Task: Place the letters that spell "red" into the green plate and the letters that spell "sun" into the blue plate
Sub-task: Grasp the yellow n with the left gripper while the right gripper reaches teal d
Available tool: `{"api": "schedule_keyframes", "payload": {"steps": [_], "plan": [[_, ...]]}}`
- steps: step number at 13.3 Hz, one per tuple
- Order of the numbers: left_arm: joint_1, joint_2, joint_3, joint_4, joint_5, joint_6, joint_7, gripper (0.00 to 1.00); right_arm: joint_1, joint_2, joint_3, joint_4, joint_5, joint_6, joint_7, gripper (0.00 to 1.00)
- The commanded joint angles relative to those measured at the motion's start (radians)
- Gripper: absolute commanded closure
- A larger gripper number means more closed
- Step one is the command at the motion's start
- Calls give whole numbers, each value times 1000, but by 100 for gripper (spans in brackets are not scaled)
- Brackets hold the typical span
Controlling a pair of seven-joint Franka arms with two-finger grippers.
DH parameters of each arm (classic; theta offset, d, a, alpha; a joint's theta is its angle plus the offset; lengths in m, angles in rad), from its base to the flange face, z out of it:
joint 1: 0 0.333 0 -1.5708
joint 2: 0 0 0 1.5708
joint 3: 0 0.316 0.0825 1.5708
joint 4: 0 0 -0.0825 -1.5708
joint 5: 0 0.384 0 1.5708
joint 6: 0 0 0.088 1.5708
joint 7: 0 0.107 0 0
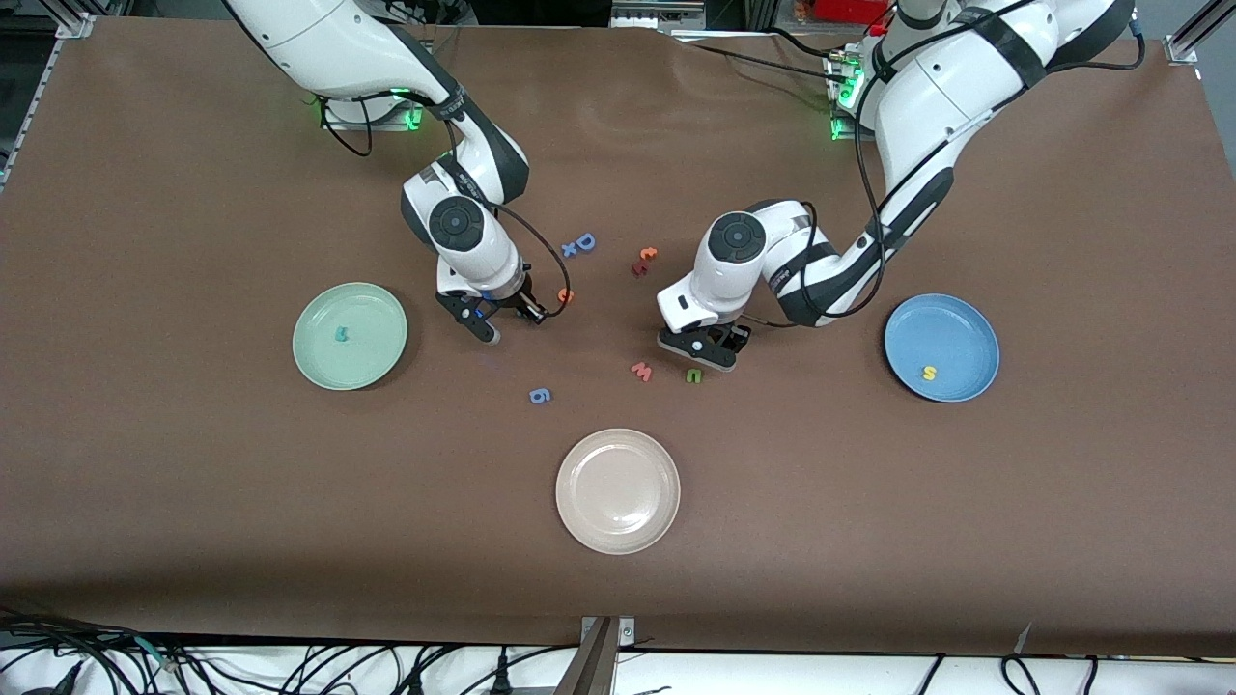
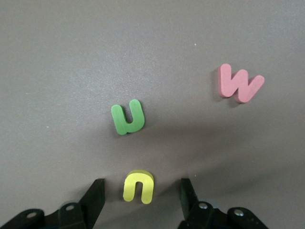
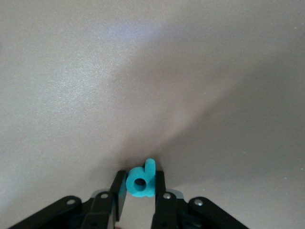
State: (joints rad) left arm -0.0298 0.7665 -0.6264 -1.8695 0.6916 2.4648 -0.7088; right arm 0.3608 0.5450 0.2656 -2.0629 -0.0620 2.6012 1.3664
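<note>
Brown table cover (image 1: 193,483), faintly rippled near the robots' bases; metal framing at its corners, cables along the edge below the beige plate (image 1: 618,454).

Green plate (image 1: 372,309) up from the beige plate toward the right arm's end, holding teal r (image 1: 340,334). Blue plate (image 1: 956,323) up from the beige plate toward the left arm's end, holding yellow s (image 1: 929,373).

Right gripper (image 3: 139,185) low at the table, toward the green plate from the beige plate, pinching teal d (image 3: 141,180). Left gripper (image 2: 141,190) low, toward the blue plate from the beige plate, fingers (image 2: 95,193) spread either side of yellow u (image 2: 138,186), not touching it.

Farther from the camera than the beige plate: green n (image 1: 693,375), pink w (image 1: 641,371), blue g (image 1: 540,395), orange e (image 1: 566,295), blue D (image 1: 584,241).
</note>
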Motion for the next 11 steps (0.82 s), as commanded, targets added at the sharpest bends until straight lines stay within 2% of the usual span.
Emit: {"api": "schedule_keyframes", "payload": {"steps": [1, 5, 8, 11], "plan": [[-16, 16, 7, 23, 25, -7, -58, 40, 15, 18, -11, -8, -19, 13, 25, 90], [-32, 16, 8, 16, 23, -14, -122, 58, 9, -8, -20, 12, -21, -44, 11, 90], [-33, 16, 8, 15, 23, -15, -136, 64, 6, -74, -55, 101, -22, -290, -74, 91], [-33, 16, 8, 15, 23, -17, -158, 71, 4, -161, -168, 119, -16, -464, -289, 90]]}}
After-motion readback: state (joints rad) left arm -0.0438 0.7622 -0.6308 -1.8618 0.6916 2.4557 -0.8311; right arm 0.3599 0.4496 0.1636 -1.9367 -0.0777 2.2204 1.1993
